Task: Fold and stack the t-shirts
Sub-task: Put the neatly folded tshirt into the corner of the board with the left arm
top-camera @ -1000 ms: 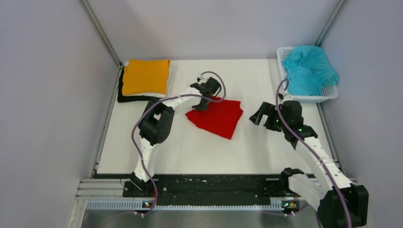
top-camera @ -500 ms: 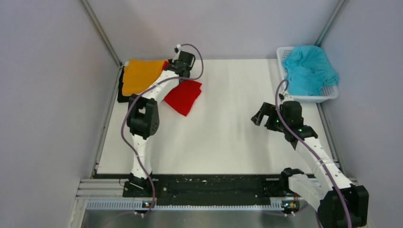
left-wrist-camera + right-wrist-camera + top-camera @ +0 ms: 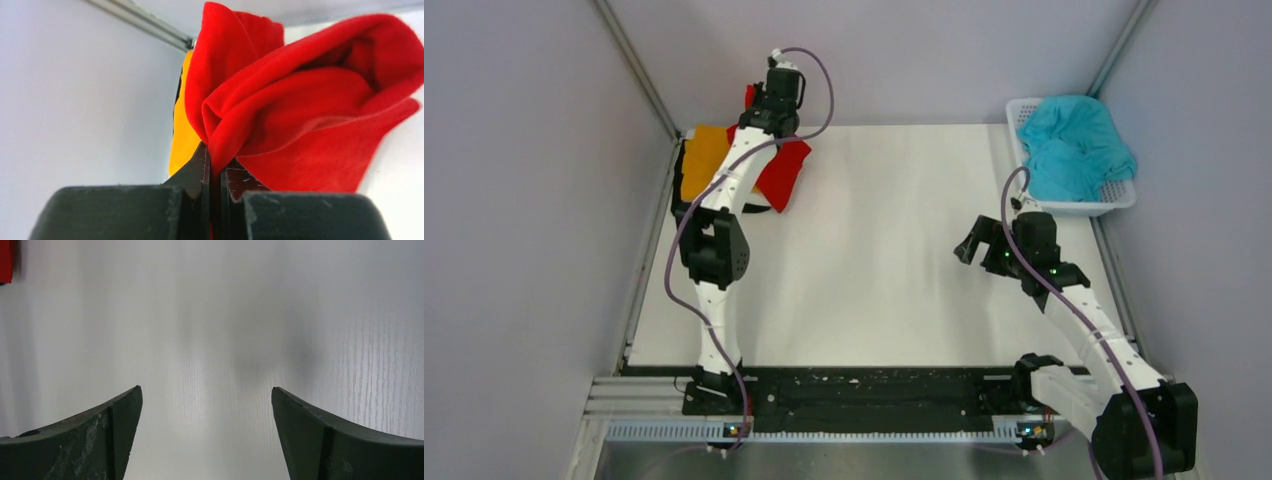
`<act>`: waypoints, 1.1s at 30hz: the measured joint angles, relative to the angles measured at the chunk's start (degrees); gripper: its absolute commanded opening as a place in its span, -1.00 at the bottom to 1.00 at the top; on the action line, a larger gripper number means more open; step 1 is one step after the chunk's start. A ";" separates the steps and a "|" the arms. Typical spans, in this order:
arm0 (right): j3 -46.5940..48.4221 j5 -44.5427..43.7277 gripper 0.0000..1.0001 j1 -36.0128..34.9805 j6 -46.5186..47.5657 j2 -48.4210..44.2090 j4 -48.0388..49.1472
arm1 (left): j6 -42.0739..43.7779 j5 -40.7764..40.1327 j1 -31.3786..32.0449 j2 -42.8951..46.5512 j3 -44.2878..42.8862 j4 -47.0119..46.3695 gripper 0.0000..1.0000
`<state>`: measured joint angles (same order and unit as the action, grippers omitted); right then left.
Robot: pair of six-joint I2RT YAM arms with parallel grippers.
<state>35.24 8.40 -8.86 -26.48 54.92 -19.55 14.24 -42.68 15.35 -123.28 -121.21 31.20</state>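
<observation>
The red t-shirt [image 3: 300, 110] is clamped at a bunched fold by the left gripper [image 3: 215, 166]; the soft, light cloth is expected to sag. The right gripper [image 3: 205, 392] is held wide, empty.

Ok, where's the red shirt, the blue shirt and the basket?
red shirt [image 3: 300, 115], left wrist view, bunched middle.
teal shirt [image 3: 1069, 150], top external view, crumpled middle.
basket [image 3: 1079, 207], top external view, near wall.

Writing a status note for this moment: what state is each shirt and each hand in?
left hand: shut on the red t-shirt
red t-shirt: bunched, hanging from that grip
orange t-shirt: folded, lying flat, far left corner
teal t-shirt: crumpled in the basket
right hand: open, empty
</observation>
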 measured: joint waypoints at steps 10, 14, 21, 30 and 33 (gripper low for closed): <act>0.00 -0.87 0.98 0.00 0.39 0.00 -0.04 | -3.08 6.62 -0.37 0.02 -7.32 4.17 -1.00; 0.00 -1.16 0.98 0.00 0.39 0.00 -0.09 | -4.09 8.76 -0.83 0.02 -8.50 6.67 -1.00; 0.00 -1.51 0.97 0.00 0.39 0.00 -0.24 | -5.62 12.00 -2.23 0.20 -15.23 9.22 -1.00; 0.00 -1.97 0.97 0.00 0.37 0.00 -0.22 | -6.23 14.45 -2.60 3.04 -15.63 9.86 -1.00; 0.00 -2.14 0.97 0.00 0.37 0.00 -0.22 | -6.67 15.02 -2.84 3.02 -15.61 10.14 -1.00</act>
<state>35.24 6.26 -8.86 -26.11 54.92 -19.77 7.57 -27.66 12.51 -120.27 -136.81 41.34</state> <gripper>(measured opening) 0.986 0.064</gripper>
